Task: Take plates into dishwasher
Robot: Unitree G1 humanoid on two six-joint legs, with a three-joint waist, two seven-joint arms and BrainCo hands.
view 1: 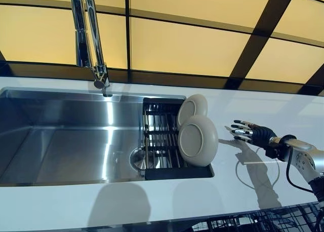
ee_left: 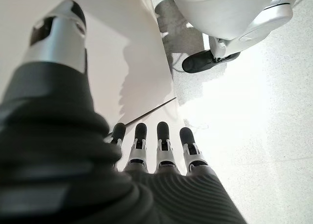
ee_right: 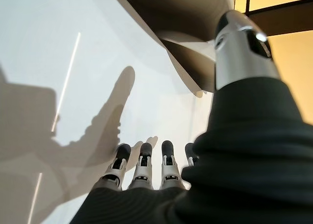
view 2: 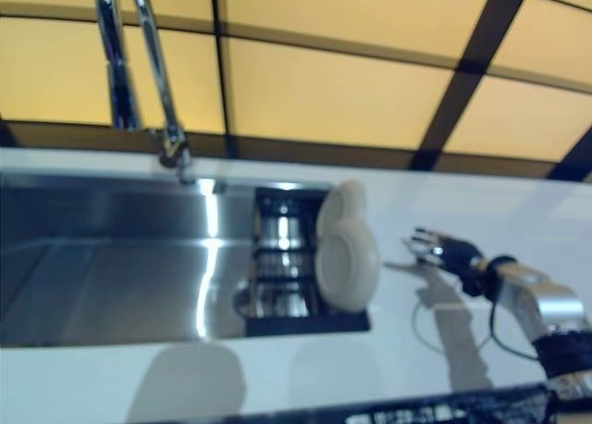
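Just beyond the right hand's (view 1: 251, 132) fingertips: two plates standing on edge in the rack (view 1: 161, 141).

Right hand hovers over the white counter (view 1: 253, 191) with fingers straight and spread, holding nothing; the near plate (view 1: 197, 141) stands ahead of the fingertips, close but apart, and the far plate (view 1: 192, 109) leans just behind it, both in the dark rack set in the sink (view 1: 66, 136). Plates appear glazed ceramic: rigid, moderately heavy, slippery, breakable. Recommended hold: pinch the exposed upper rim, thumb on one face and fingers on the other. Left hand (ee_left: 146, 150) hangs idle, fingers straight, empty.
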